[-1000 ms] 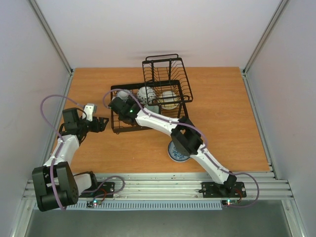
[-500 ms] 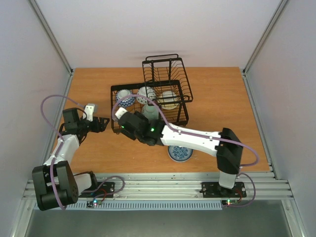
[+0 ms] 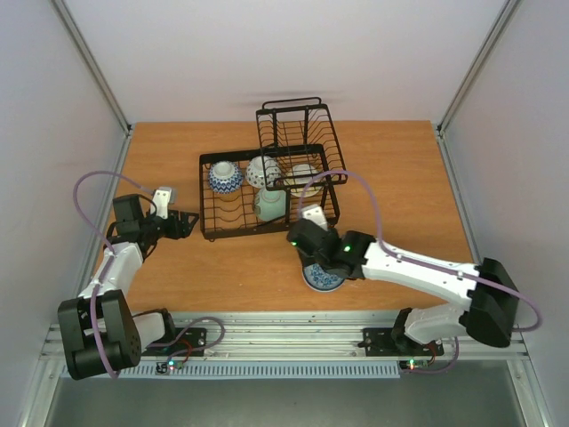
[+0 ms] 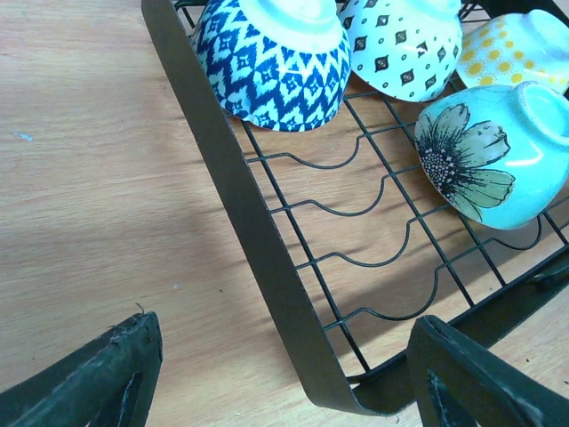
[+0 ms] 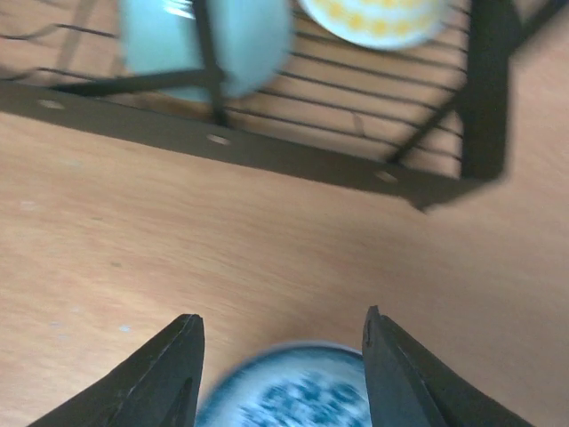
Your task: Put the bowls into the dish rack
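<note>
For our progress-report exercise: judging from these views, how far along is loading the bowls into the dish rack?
Done: four bowls sit in the dish rack. In hand: nothing held; the open right gripper hovers over the blue patterned bowl on the table. Left: racking that bowl.

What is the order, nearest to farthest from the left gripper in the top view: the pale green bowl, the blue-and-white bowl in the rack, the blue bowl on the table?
From the left gripper:
1. the blue-and-white bowl, in the far-left corner of the dish rack.
2. the pale green bowl, mid-rack, further right.
3. the blue bowl, on the table outside the rack, towards the near edge.
</note>
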